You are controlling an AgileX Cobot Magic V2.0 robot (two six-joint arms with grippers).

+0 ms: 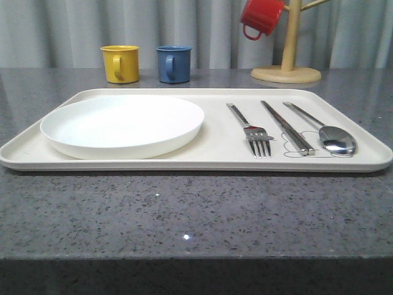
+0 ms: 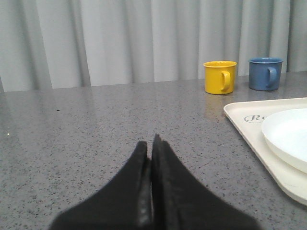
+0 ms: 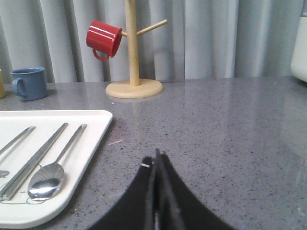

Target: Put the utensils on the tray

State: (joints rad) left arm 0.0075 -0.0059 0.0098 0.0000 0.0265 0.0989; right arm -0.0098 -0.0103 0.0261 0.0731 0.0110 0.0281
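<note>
The cream tray [image 1: 202, 161] lies across the grey table. On its right half lie three silver utensils side by side: a fork [image 1: 250, 131], a pair of chopsticks [image 1: 287, 126] and a spoon [image 1: 325, 133]. In the right wrist view the spoon [image 3: 48, 179] and chopsticks [image 3: 33, 160] rest on the tray [image 3: 98, 125], and my right gripper [image 3: 156, 154] is shut and empty over bare table beside the tray's edge. My left gripper [image 2: 149, 142] is shut with nothing in it, above the table off the tray's [image 2: 240, 114] other end.
A white round plate [image 1: 123, 125] fills the tray's left half. Behind the tray stand a yellow mug [image 1: 120, 63] and a blue mug [image 1: 173, 63]. A wooden mug tree [image 1: 287, 61] with a red mug [image 1: 261, 17] stands at the back right.
</note>
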